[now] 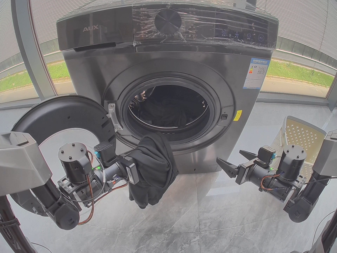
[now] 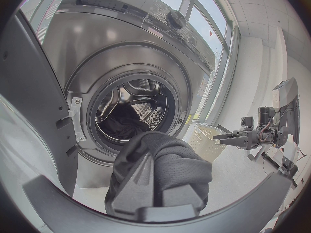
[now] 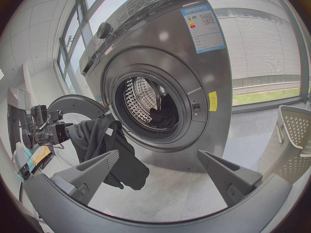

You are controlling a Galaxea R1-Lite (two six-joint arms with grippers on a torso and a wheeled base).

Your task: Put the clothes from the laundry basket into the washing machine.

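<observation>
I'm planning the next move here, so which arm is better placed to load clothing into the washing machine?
Left. The left gripper is shut on a black garment just in front of the open drum. The right gripper is open and empty, near the laundry basket.

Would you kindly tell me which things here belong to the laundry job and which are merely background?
Job:
black garment, gripped by the left pincer
washer, its door open
dark clothes already inside
basket
right pincer, open and empty

Background:
windows
floor
label on the washer front
</observation>
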